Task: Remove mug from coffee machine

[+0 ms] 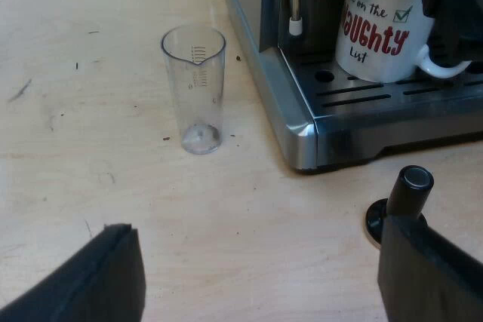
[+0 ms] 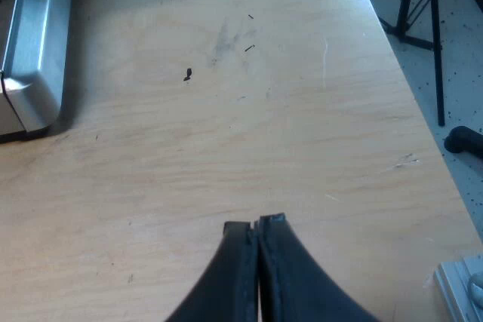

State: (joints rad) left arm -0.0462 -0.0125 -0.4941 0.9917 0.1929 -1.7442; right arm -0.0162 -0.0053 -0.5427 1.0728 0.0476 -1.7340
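Mug (image 1: 381, 35) sitting on the espresso machine (image 1: 302, 122) drip tray, nothing gripping it.
Left claw (image 1: 260, 228) hangs wide open over the table (image 1: 90, 111), with the measuring glass (image 1: 195, 88) upright beside the machine and the black-knob tamper (image 1: 407, 190) close by one finger. Right claw (image 2: 256, 224) is pinched closed on nothing, above table near the machine's corner.

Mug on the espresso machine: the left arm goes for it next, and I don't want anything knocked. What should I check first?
1. Mug upright on the drip tray: ok.
2. Left gripper open and empty: ok.
3. Tamper clear of the left gripper's fingers: not ok, it stands right beside one.
4. Measuring glass upright, apart from the espresso machine: ok.
5. Mug's handle free: cannot tell, partly hidden.
6. Right gripper shut, over the table: ok.
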